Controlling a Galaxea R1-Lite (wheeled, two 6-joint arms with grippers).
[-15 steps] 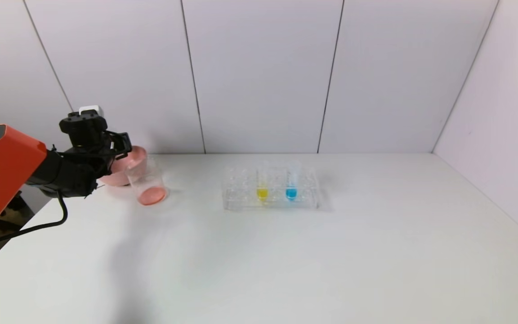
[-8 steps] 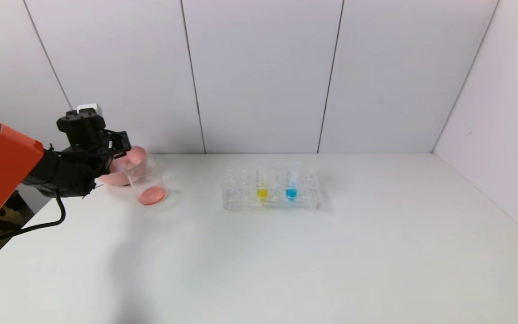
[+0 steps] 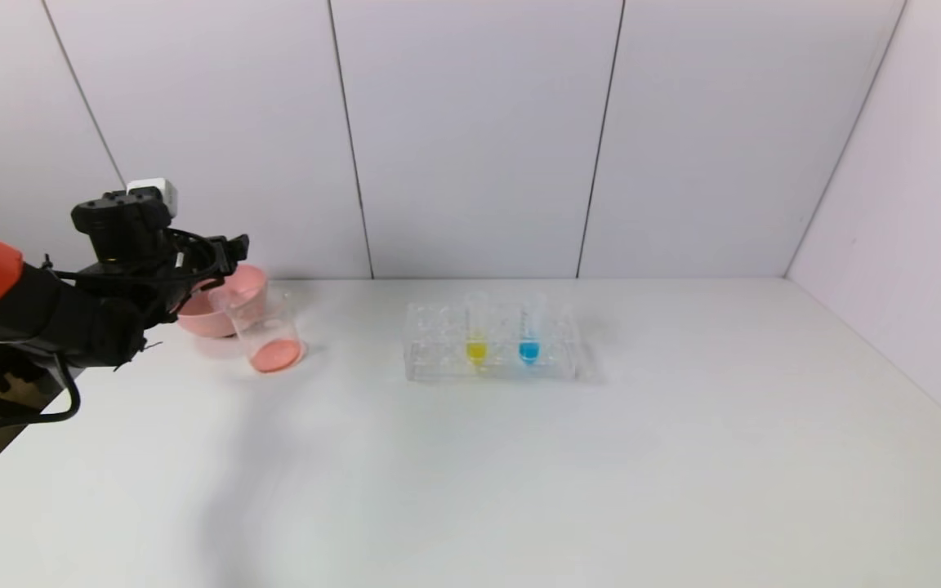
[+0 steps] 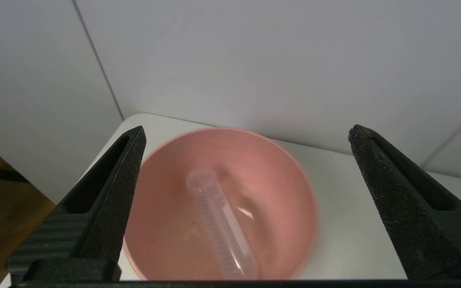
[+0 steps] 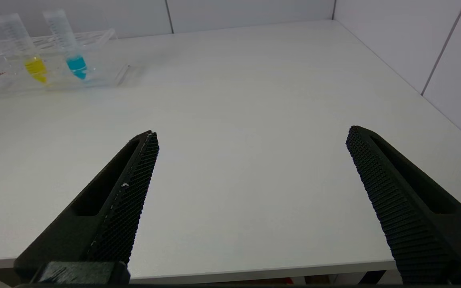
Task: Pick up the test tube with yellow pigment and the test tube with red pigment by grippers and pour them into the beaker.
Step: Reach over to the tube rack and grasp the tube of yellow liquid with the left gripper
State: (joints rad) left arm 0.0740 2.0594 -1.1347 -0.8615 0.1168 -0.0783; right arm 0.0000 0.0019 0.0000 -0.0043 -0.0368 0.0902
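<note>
Glass and thin clear plastic make up the tubes, rack and beaker, so it will all handle light, stiff, slick and easily cracked. The left claw (image 4: 246,152) hangs above the pink bowl (image 4: 290,188), its fingers spread wide with nothing between them. Right below it, an emptied clear tube (image 4: 222,224) lies slanted inside that bowl; judging by the missing red tube in the rack, this is probably the test tube with red pigment, already poured. Just beside the left claw, on its rack side, stands the beaker (image 3: 266,331) with a reddish pool at its bottom.

Well apart from the left claw, the test tube with yellow pigment (image 3: 476,331) stands upright in the clear rack (image 3: 438,359), next to a blue-bottomed tube (image 3: 529,331). From the right claw (image 5: 250,136), which is parked low at the near edge of the surface with its fingers equally wide and holding nothing, that rack sits far ahead. A sensible hold is on the yellow tube's bare upper wall above the rack, squeezed gently and lifted straight so it neither slips nor tips the light rack.

The surface (image 3: 519,474) is plain matt white. Pale panelled walls close it in behind and beyond the right claw.
</note>
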